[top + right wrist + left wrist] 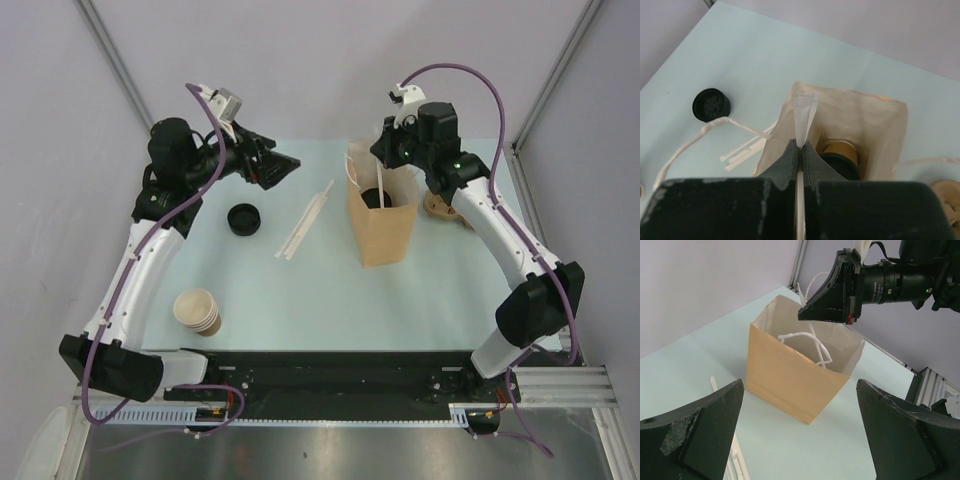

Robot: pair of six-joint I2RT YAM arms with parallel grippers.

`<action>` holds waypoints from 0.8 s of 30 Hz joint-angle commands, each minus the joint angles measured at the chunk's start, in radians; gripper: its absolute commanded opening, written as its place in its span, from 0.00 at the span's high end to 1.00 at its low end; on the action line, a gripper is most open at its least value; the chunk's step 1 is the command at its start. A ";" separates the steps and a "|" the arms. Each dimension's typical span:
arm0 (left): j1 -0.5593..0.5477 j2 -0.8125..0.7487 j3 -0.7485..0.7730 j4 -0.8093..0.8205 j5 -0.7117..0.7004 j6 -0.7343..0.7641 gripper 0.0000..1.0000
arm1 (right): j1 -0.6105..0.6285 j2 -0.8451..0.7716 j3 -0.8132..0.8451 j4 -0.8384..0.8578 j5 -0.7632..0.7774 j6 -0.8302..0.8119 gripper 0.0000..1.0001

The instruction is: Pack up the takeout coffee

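Note:
The takeout coffee, a tan cup (841, 148) with a black lid (841, 163), sits inside the open brown paper bag (381, 228); its lid shows from above (375, 198). My right gripper (386, 160) hangs over the bag's mouth. In the right wrist view it (800, 145) is shut on a white paper-wrapped straw (805, 114) whose end points into the bag (880, 125). My left gripper (283, 166) is open and empty, raised left of the bag. In the left wrist view its fingers (702, 427) frame the bag (790, 380).
A loose black lid (243, 218) lies left of the bag, also in the right wrist view (711, 104). Wrapped straws (304, 220) lie between lid and bag. A stack of lidless paper cups (198, 311) lies near front left. A tan object (446, 208) sits behind the right arm.

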 commanded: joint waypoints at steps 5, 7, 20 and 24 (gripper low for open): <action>0.015 -0.052 -0.052 -0.017 -0.027 0.028 0.00 | 0.003 0.049 -0.062 0.009 -0.019 0.057 1.00; 0.017 -0.050 -0.055 -0.023 -0.028 0.031 0.01 | 0.002 0.068 -0.062 -0.007 -0.005 0.067 1.00; 0.046 -0.007 -0.013 -0.144 -0.040 0.051 0.01 | -0.003 0.071 -0.001 -0.028 0.004 0.121 0.52; 0.063 0.005 0.011 -0.204 -0.030 0.079 0.00 | -0.001 0.045 0.048 -0.027 -0.005 0.126 0.46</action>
